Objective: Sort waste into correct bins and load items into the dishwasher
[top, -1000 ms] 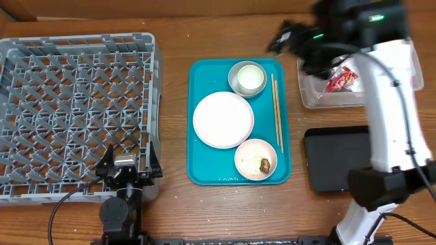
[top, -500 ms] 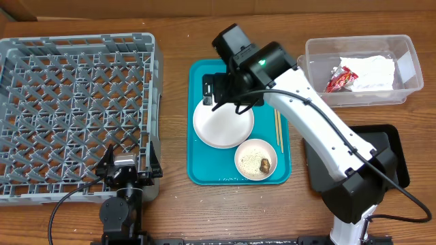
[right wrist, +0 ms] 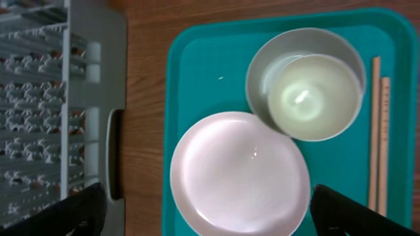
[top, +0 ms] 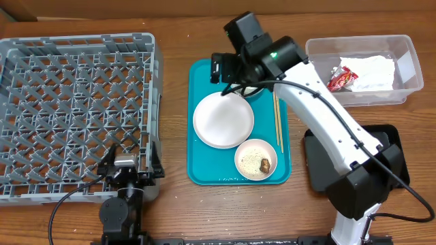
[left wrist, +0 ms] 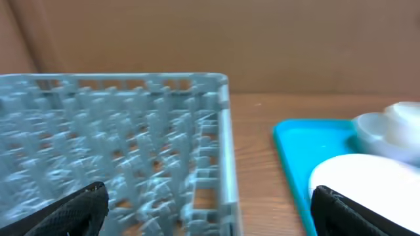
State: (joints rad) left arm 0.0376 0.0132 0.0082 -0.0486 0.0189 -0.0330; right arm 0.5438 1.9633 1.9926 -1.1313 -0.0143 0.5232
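My right hand (right wrist: 210, 196) hangs over the top of the teal tray (top: 204, 170), spread wide with nothing in it; below it sit the plate (top: 223, 120) and the cup (right wrist: 315, 95), nested in a bowl (right wrist: 275, 59), so I guess a dish is my next pick. The chopsticks (top: 277, 121) lie along the tray's right edge. The wrapper (top: 341, 79) and napkin (top: 373, 72) are in the clear tub (top: 320, 95), so that part looks done. The rice and brown lump are in the near bowl (top: 255, 159), probably bound for the black tray (top: 312, 167) just right of it. The rack (top: 75, 102) has no dishes yet. My left hand (left wrist: 210, 190) sits low by the rack's near corner, also wide open and holding nothing, out of the way.
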